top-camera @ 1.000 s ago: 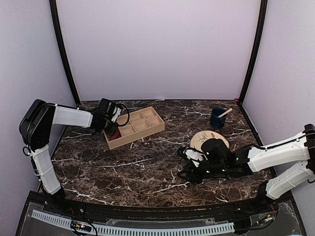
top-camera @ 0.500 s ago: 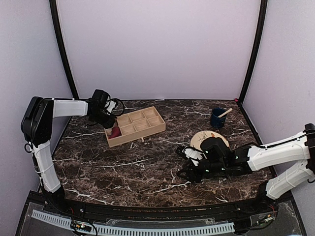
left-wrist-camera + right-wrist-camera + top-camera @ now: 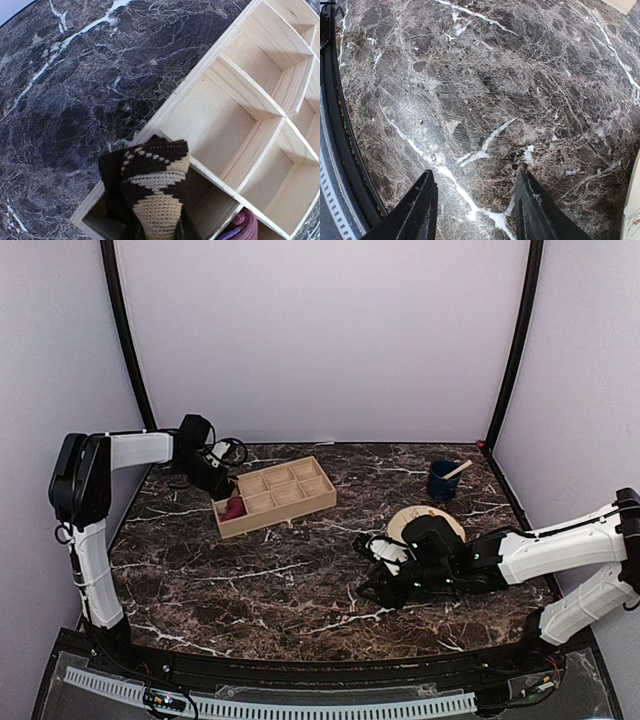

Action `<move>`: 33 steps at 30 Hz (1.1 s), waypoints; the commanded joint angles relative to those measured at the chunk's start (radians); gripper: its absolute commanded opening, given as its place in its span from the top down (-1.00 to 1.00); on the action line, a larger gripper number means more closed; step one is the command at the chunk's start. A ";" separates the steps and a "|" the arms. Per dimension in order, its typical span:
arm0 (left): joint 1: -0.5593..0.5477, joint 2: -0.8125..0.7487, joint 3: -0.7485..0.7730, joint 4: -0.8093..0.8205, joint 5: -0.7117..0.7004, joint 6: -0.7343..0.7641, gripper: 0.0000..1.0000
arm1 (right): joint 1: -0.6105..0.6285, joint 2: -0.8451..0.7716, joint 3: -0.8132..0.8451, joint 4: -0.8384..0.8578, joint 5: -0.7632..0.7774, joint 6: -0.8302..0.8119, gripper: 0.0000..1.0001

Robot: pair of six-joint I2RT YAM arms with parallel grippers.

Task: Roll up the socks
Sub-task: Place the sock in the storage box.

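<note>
Left claw (image 3: 156, 234) pinches brown argyle sock (image 3: 155, 192), hanging lengthwise over the tray's (image 3: 210, 120) end cell, maroon sock (image 3: 243, 227) in the neighbouring cell, right claw (image 3: 475, 202) spread, well apart over bare desk (image 3: 470, 100).

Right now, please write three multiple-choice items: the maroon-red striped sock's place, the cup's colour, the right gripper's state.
1. The maroon-red striped fabric sock lies: A in a compartment of the pale wooden tray; B outside it; C over its rim.
2. The round cup holding a stick is: A white; B dark blue; C yellow.
3. The right gripper is: A shut on a sock; B shut, empty; C open, empty.
Key: 1 A, it sits inside one; 2 B, plain from above; 3 C, fingers apart over bare marble.
</note>
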 commanded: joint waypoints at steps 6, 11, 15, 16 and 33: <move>0.007 0.088 0.082 -0.156 0.041 0.002 1.00 | 0.005 0.013 0.026 0.009 0.018 -0.018 0.03; 0.006 0.115 0.100 -0.180 0.013 -0.001 0.99 | 0.005 0.025 0.036 0.005 0.022 -0.028 0.02; 0.006 0.150 0.132 -0.206 0.021 -0.004 0.96 | 0.005 0.034 0.045 0.002 0.021 -0.032 0.02; 0.006 0.160 0.142 -0.213 0.026 -0.007 0.94 | 0.005 0.035 0.044 0.001 0.021 -0.033 0.02; 0.005 0.211 0.244 -0.324 0.028 -0.042 0.43 | 0.005 0.045 0.054 -0.009 0.028 -0.044 0.02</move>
